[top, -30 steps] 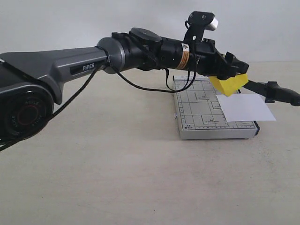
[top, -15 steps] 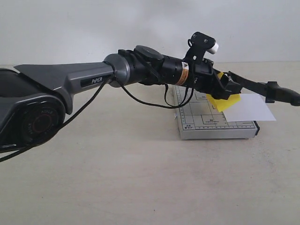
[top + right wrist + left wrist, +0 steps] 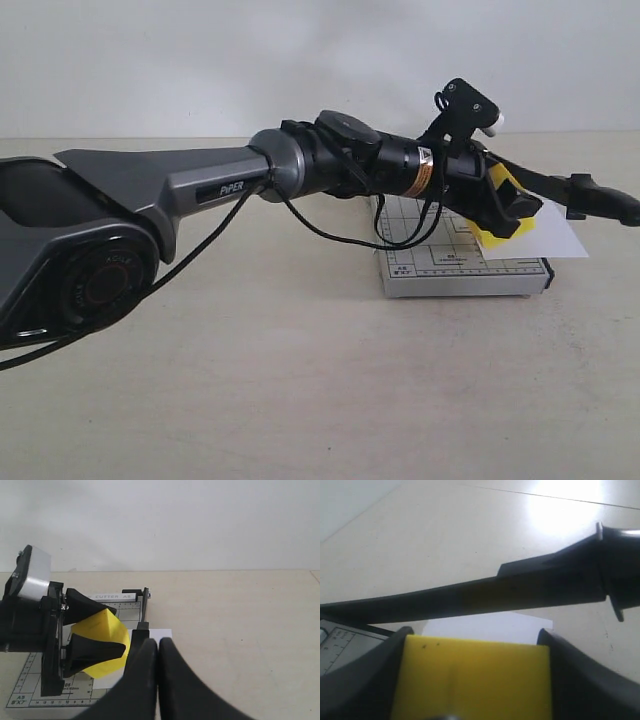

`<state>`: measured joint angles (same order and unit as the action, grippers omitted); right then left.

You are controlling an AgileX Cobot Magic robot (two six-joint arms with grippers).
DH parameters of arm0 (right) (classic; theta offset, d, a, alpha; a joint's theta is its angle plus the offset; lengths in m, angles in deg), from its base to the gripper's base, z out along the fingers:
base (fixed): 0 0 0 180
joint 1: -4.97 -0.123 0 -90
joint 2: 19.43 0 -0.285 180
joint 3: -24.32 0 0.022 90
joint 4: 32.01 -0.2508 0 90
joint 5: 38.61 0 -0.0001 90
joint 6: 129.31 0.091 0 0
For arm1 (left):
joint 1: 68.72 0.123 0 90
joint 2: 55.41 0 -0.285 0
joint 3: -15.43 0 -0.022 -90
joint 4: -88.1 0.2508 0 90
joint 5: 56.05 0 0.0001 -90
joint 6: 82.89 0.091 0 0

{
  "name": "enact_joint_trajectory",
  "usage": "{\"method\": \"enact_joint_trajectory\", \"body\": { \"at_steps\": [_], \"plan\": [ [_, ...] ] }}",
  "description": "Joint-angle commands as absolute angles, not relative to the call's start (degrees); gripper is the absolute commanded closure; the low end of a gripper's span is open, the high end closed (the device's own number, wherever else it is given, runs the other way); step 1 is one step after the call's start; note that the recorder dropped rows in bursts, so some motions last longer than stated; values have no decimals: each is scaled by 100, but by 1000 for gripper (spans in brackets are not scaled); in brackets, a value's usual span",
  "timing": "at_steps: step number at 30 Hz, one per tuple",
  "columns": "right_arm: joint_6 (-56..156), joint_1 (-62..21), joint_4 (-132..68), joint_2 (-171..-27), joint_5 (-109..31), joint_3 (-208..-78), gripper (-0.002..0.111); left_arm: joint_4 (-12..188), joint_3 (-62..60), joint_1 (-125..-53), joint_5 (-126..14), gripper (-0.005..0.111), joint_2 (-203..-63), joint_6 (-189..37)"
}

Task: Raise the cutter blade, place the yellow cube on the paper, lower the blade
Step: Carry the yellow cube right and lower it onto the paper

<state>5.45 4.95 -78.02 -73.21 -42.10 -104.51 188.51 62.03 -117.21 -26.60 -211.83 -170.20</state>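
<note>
The yellow cube (image 3: 500,185) hangs tilted between the fingers of my left gripper (image 3: 515,215), which is shut on it just above the white paper (image 3: 548,236). The left wrist view shows the cube (image 3: 475,680) filling the jaws, with the paper (image 3: 485,627) just beyond. The cutter blade (image 3: 592,197) is raised and slants over the cube; its arm (image 3: 495,592) crosses close ahead. My right gripper (image 3: 159,646) is shut with nothing between its fingers. The blade's arm (image 3: 140,630) runs up against its finger. The right gripper is outside the exterior view.
The grey gridded cutter base (image 3: 440,268) sits on the beige table, with the paper overhanging its right side. The left arm's long body (image 3: 200,185) stretches across from the left.
My left gripper has carried the cube to the right and downward, closer to the paper and under the raised blade. The blade and paper have stayed put.
</note>
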Motion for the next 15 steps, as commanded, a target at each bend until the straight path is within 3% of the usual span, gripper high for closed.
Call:
{"method": "enact_joint_trajectory", "body": {
  "at_steps": [1, 4, 6, 9, 12, 15],
  "plan": [
    [554, 497, -7808, -7304, -4188, -10486, 108, 18805, 6242, -11725, -2705, 102, -21160, -16962],
    [554, 497, -7808, -7304, -4188, -10486, 108, 18805, 6242, -11725, -2693, 97, -21160, -16790],
    [554, 497, -7808, -7304, -4188, -10486, 108, 18805, 6242, -11725, -2595, 83, -21160, -16790],
    [554, 497, -7808, -7304, -4188, -10486, 108, 18805, 6137, -11725, -2595, 52, -21160, -16790],
    [554, 497, -7808, -7304, -4188, -10486, 108, 18805, 6096, -11725, -2669, 37, -21160, -16790],
    [554, 497, -7808, -7304, -4188, -10486, 108, 18805, 6096, -11725, -2961, 30, -21160, -16790]
  ]
}}
